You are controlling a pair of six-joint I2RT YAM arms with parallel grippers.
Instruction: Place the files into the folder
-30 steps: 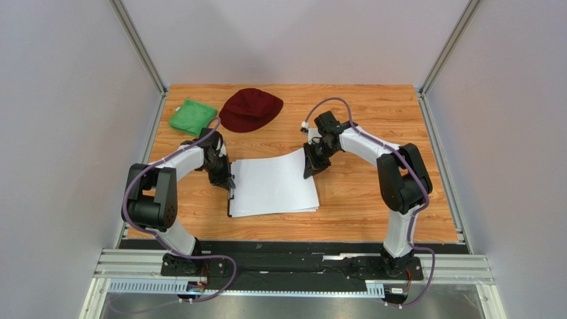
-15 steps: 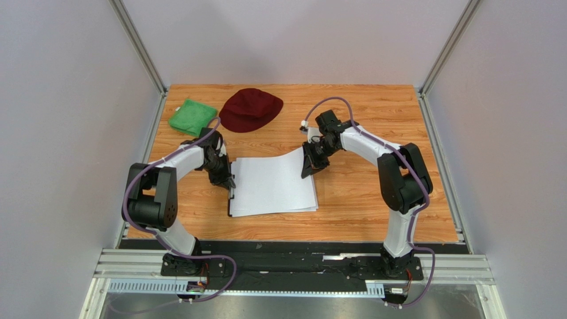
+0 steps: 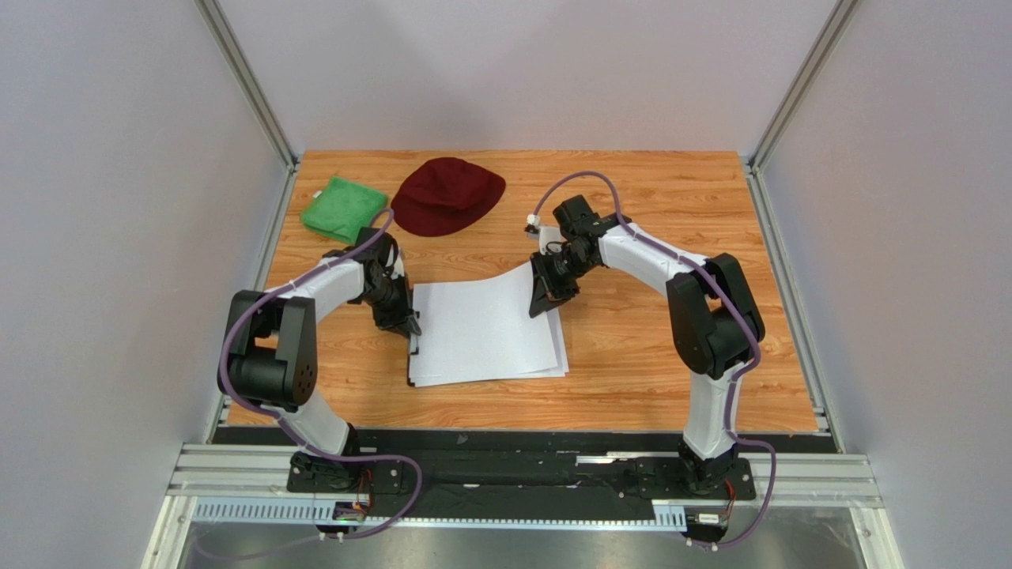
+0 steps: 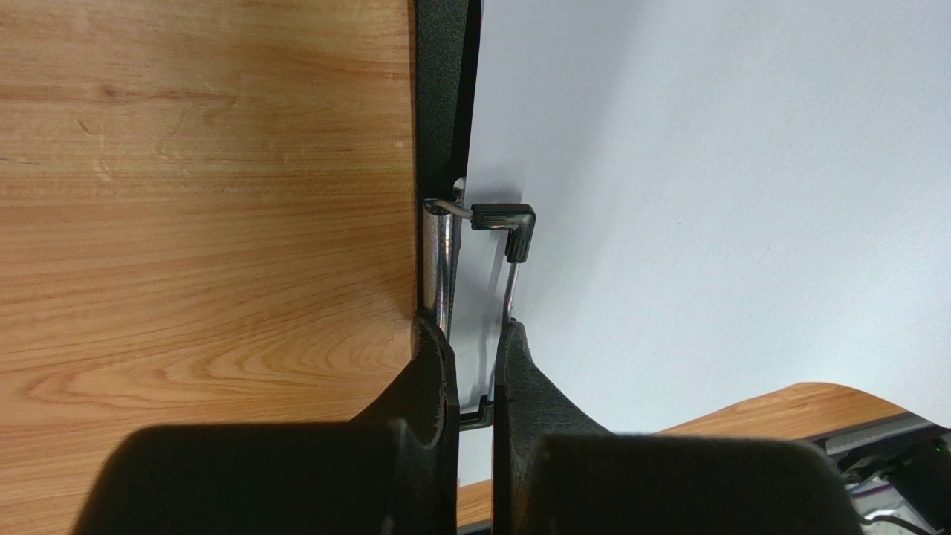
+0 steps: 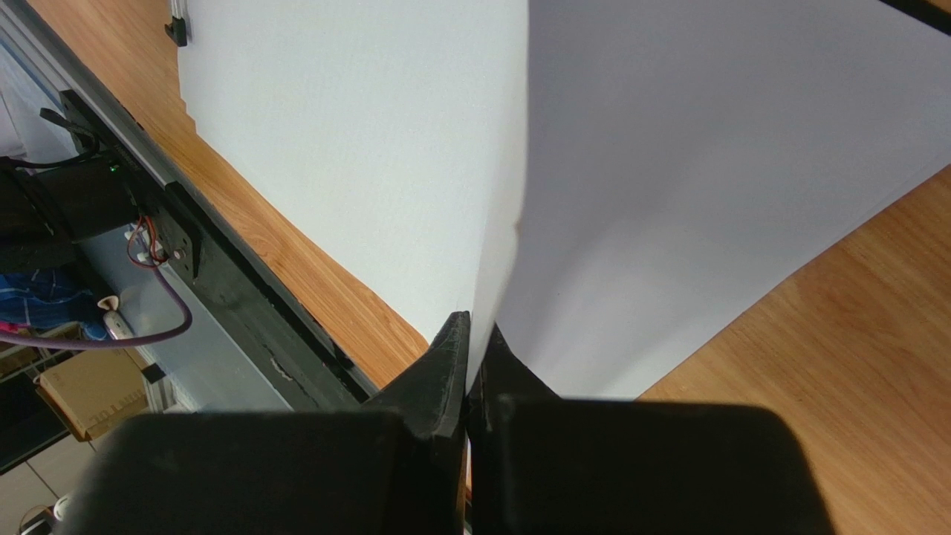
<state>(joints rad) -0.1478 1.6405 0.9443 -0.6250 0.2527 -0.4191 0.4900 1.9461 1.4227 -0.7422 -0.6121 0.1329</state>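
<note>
The left gripper (image 4: 474, 385) is pinched onto the silver clip (image 4: 441, 262) of the folder (image 4: 447, 89), its two fingers pressed on the wire from either side. The right gripper (image 5: 469, 357) is pressed together on an edge of the files (image 5: 368, 145), and the held paper rises in a curl from its tips. Whether it holds one sheet or several cannot be told.

From above, the files (image 3: 487, 338) cover almost all of the folder (image 3: 411, 370), leaving only a thin black strip along the stack's 9 o'clock edge. The left gripper (image 3: 411, 332) sits there, and the right gripper (image 3: 541, 302) holds the lifted corner at the stack's 1 o'clock. Only the lower end of the clip can be made out from above. The left wrist view shows it closer, with white paper (image 4: 714, 201) spreading toward 3 o'clock beside it. Whether the sheets' edge is under the clip bar is unclear.

No print is legible on any sheet. On the table (image 3: 665, 356), a dark red cap (image 3: 448, 196) lies at the stack's 11 o'clock, and a green cloth (image 3: 343, 208) lies further toward 10 o'clock.
</note>
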